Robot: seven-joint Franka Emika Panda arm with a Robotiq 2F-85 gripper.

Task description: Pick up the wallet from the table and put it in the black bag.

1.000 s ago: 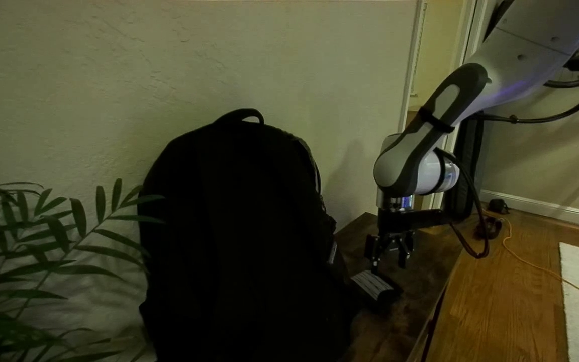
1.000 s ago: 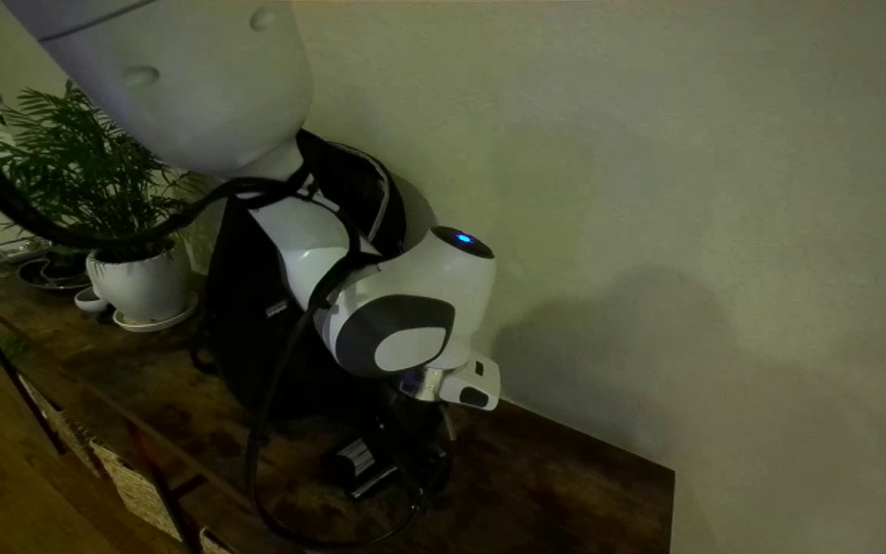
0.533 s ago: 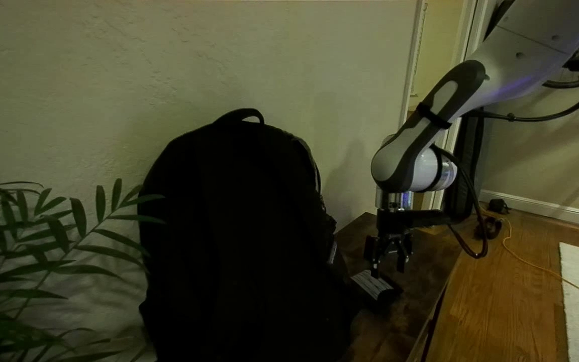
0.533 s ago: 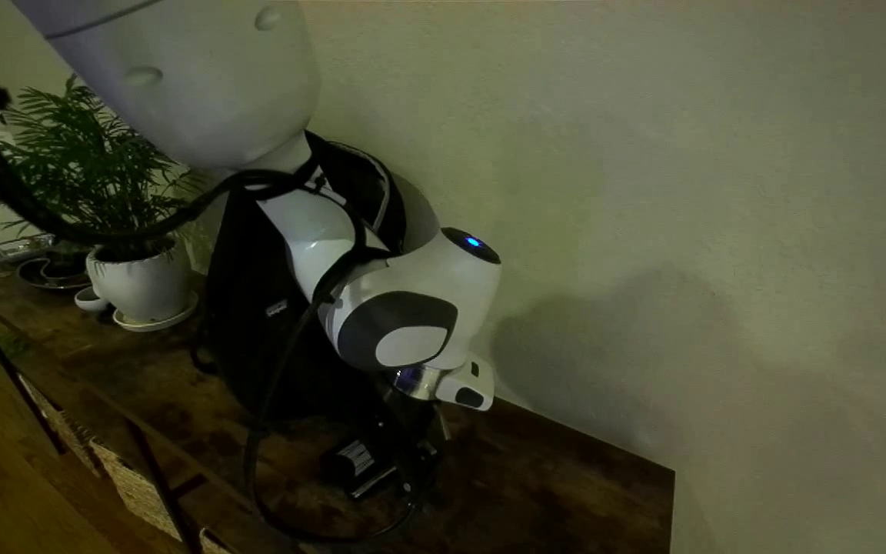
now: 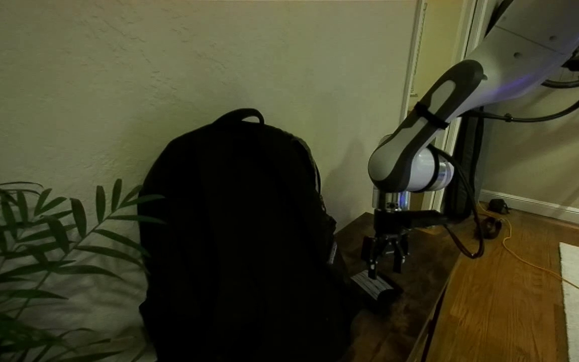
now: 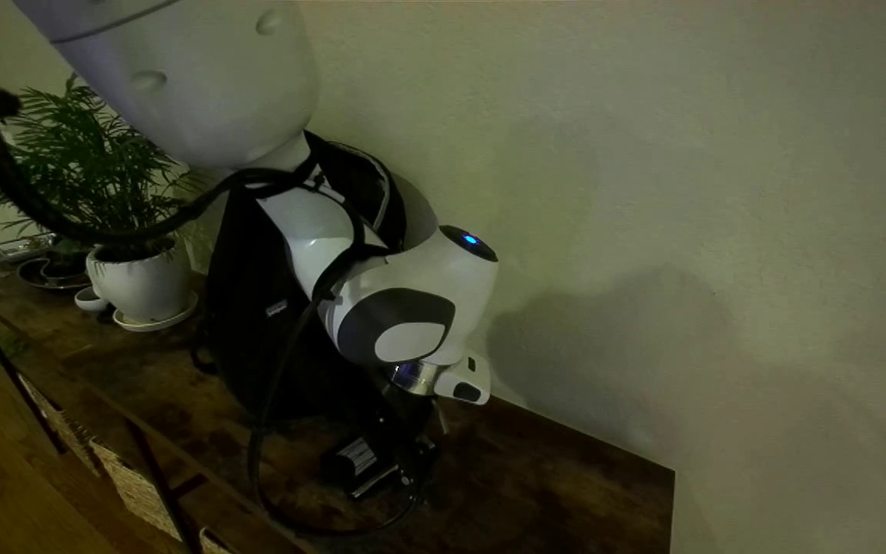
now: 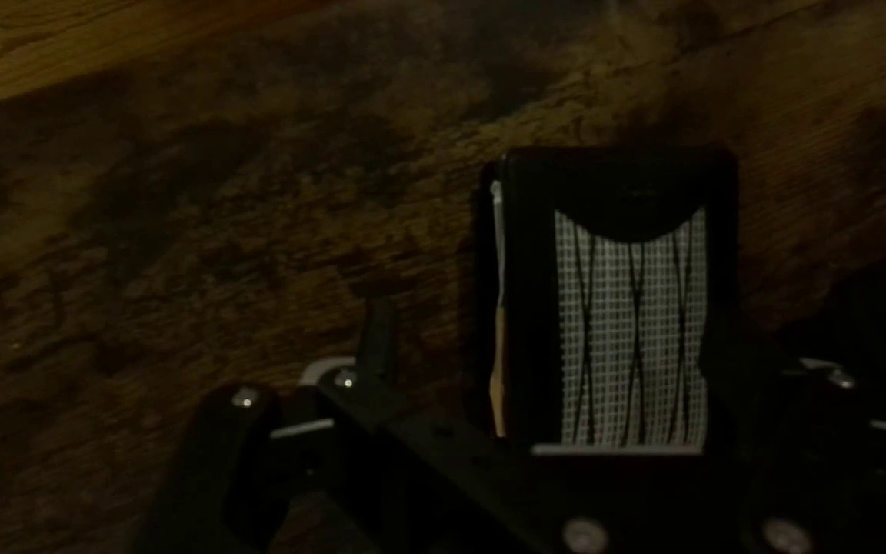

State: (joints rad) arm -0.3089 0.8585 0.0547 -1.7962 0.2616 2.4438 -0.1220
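Observation:
The wallet is a dark, flat piece with a grey woven panel crossed by black lines; it lies on the brown table in the wrist view (image 7: 635, 338) and in both exterior views (image 5: 371, 284) (image 6: 358, 457). My gripper (image 5: 384, 273) points down, just above the wallet. In the wrist view the open fingers (image 7: 554, 338) stand apart; the left one is over bare table beside the wallet, and the right one is dark, over the wallet's right edge. Contact cannot be told. The black bag (image 5: 239, 241) is an upright backpack against the wall, beside the wallet; it also shows partly behind my arm (image 6: 247, 323).
The table (image 6: 566, 492) runs along the wall and its front edge drops to a wood floor (image 5: 500, 311). A white plant pot (image 6: 143, 285) stands beyond the bag, with leaves (image 5: 58, 231) reaching towards it. A black cable (image 6: 254, 462) loops from my arm over the table.
My arm and gripper have shifted slightly towards the bag, over the wallet. The fingers stay open. The wallet and bag have not moved.

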